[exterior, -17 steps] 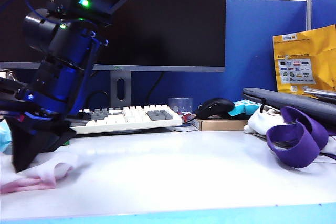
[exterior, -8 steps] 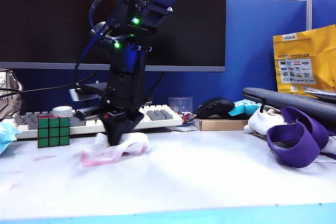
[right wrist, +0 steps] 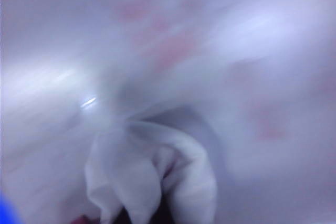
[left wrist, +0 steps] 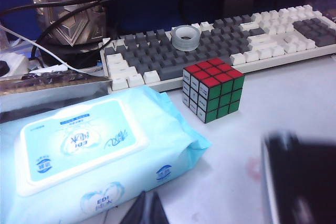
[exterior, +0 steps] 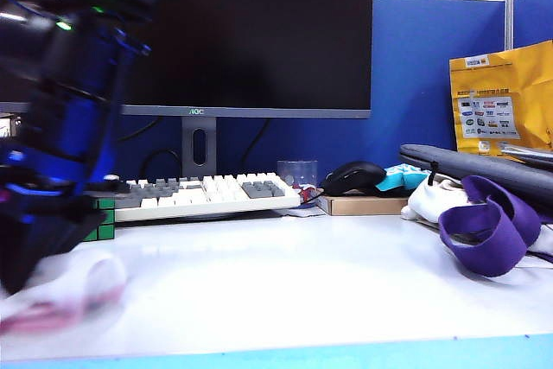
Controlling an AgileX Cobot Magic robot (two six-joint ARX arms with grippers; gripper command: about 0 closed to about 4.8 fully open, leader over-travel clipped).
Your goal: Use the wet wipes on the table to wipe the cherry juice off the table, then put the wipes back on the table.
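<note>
My right gripper (exterior: 19, 276) reaches across to the far left of the table (exterior: 285, 283), blurred by motion. It is shut on the wet wipes (exterior: 73, 293), a crumpled white sheet with pink stains pressed to the table top. In the right wrist view the wet wipes (right wrist: 152, 171) bunch out from my gripper (right wrist: 149, 219), and pale pink cherry juice (right wrist: 165, 45) smears the surface beyond. Another faint pink cherry juice blotch (left wrist: 253, 169) shows in the left wrist view. My left gripper (left wrist: 149, 209) is shut and empty, just beside the light-blue wipes packet (left wrist: 89, 150).
A Rubik's cube (left wrist: 212, 90) stands before the keyboard (left wrist: 236, 40), with a tape roll (left wrist: 185, 37) on the keys. A monitor (exterior: 259, 32), mouse (exterior: 352, 177) and white bundle with purple strap (exterior: 484, 222) stand behind and to the right. The blurred right arm (left wrist: 302, 182) is close.
The right gripper swept the wet wipes from the table's left to near the keyboard, then back to the front left. The left gripper has not moved.
</note>
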